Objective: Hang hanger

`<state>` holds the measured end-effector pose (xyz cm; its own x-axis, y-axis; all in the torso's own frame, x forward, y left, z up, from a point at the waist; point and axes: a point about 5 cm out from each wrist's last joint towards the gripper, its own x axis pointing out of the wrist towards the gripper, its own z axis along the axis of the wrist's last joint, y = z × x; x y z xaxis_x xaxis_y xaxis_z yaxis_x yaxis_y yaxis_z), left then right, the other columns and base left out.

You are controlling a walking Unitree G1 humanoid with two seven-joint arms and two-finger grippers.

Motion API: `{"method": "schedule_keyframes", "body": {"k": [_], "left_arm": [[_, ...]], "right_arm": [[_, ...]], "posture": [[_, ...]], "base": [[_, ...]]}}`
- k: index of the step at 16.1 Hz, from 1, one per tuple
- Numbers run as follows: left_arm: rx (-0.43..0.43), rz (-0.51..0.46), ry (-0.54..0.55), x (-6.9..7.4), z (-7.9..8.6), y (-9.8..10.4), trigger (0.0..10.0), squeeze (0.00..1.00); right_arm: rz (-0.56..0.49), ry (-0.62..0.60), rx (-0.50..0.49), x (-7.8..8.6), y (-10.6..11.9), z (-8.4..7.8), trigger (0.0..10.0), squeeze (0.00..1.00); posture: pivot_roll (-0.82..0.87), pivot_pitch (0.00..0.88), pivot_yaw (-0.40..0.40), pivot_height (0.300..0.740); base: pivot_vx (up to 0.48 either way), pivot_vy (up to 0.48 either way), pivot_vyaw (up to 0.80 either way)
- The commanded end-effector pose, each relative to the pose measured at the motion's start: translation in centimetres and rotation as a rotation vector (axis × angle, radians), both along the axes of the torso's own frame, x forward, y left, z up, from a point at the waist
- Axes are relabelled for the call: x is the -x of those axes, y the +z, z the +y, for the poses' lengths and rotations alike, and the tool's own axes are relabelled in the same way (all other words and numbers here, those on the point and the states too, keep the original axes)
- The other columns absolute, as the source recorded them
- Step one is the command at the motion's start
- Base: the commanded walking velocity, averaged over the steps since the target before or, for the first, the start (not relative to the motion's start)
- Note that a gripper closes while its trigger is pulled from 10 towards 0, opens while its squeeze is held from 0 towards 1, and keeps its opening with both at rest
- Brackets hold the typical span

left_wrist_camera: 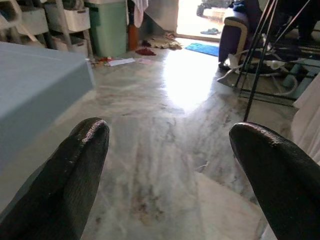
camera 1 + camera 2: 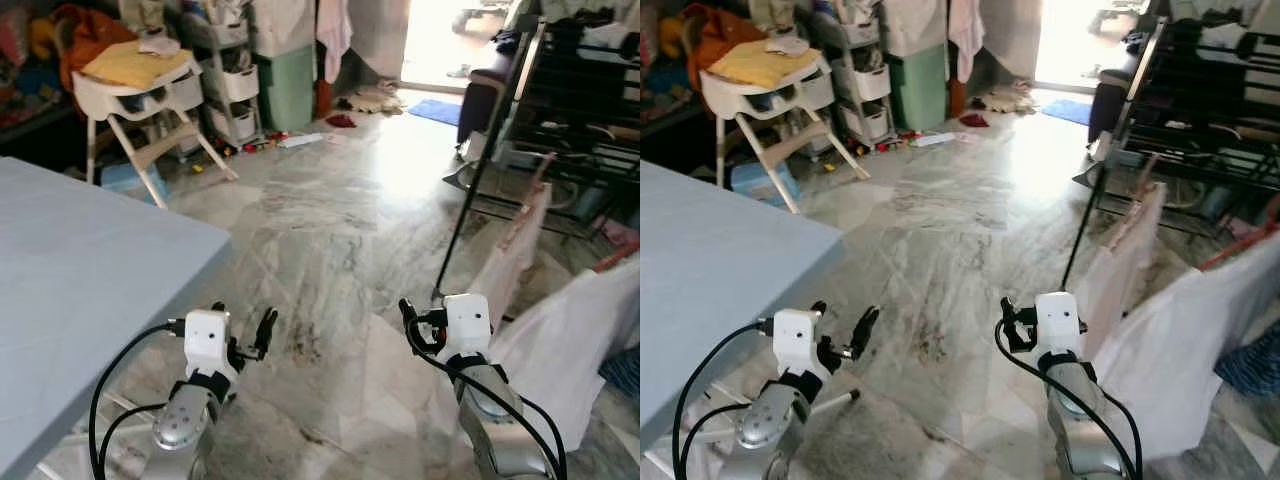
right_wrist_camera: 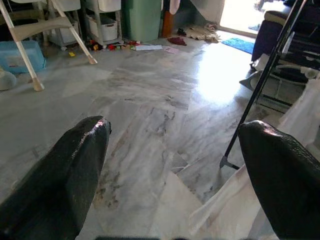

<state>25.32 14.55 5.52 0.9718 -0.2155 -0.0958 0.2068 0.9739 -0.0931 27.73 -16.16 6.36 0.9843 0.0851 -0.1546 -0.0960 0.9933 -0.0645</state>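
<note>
Two silver arms reach forward low over a grey-veined marble floor (image 2: 330, 230), each gripper holding nothing. The left gripper (image 2: 245, 335) hangs just off the corner of a pale blue table (image 2: 80, 290), and in the left wrist view its two black fingers (image 1: 75, 170) stand wide apart with bare floor between them. The right gripper (image 2: 412, 322) hovers beside white laundry (image 2: 560, 340) draped over a drying rack; its fingers (image 3: 280, 175) are likewise spread well apart, released, with floor and the edge of the white cloth seen between them. A thin black leg of the rack (image 2: 480, 170) slants down to the floor just ahead of the right gripper, and a second white cloth (image 2: 520, 240) hangs beyond it. A reddish strip that may be a hanger (image 2: 615, 257) pokes up at the top edge of the near cloth, but it is too small to tell for certain. Across the room a white high chair (image 2: 140, 95) carries a yellow cushion, with white storage drawers (image 2: 230, 80) and a green bin (image 2: 285, 85) beside it. A blue mat (image 2: 435, 110) lies near the bright doorway, and small red and white scraps are scattered on the floor by the drawers.
</note>
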Motion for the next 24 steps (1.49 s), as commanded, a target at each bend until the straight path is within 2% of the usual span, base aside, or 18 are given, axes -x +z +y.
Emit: {"method": "schedule_keyframes", "body": {"k": [1, 4, 6, 9, 14, 16, 18, 24], "left_arm": [[0.02, 0.018, -0.006, -0.1, 0.1, -0.1, 10.0, 0.0], [0.078, 0.012, -0.064, 0.0, -0.9, 0.0, 10.0, 0.0], [0.107, 0.01, -0.077, -0.1, -1.2, 0.0, 10.0, 0.0], [0.111, 0.011, -0.088, -0.3, -1.3, 0.1, 10.0, 0.0], [0.119, 0.007, -0.105, -0.6, -2.0, 0.0, 10.0, 0.0], [0.114, 0.007, -0.14, -0.6, -2.4, 0.0, 10.0, 0.0], [0.112, 0.005, -0.139, -0.8, -2.3, 0.1, 10.0, 0.0], [0.091, 0.004, -0.149, -0.7, -2.2, 0.1, 10.0, 0.0]], "right_arm": [[-0.011, 0.038, -0.066, -0.1, 0.6, 0.6, 10.0, 0.0], [-0.023, 0.033, -0.071, -0.6, 0.8, 0.5, 10.0, 0.0], [0.005, 0.028, -0.077, -0.8, 0.5, 0.4, 10.0, 0.0], [-0.004, 0.037, -0.086, -0.9, 0.7, 0.5, 10.0, 0.0], [-0.005, 0.018, -0.103, -1.1, 0.7, 0.4, 10.0, 0.0], [-0.014, 0.028, -0.08, -1.3, 0.9, 0.5, 10.0, 0.0], [-0.013, 0.001, -0.045, -1.4, 0.8, 0.3, 10.0, 0.0], [0.009, -0.011, -0.077, -1.2, 0.4, 0.8, 10.0, 0.0]], "posture": [[-0.06, 0.0, 0.047, 0.74], [-0.06, 0.0, 0.043, 0.74], [-0.06, 0.0, 0.039, 0.74], [-0.07, 0.0, 0.036, 0.74], [-0.08, 0.0, 0.038, 0.74], [-0.08, 0.0, 0.037, 0.74], [-0.08, 0.0, 0.039, 0.74], [-0.07, 0.0, 0.043, 0.74]], "base": [[0.0, 0.0, 0.0], [0.0, 0.0, 0.0], [0.0, 0.0, -0.31], [0.264, 0.0, -0.8], [0.347, 0.0, 0.0], [0.375, 0.0, 0.0], [0.377, 0.0, 0.0], [0.369, 0.0, 0.0]]}}
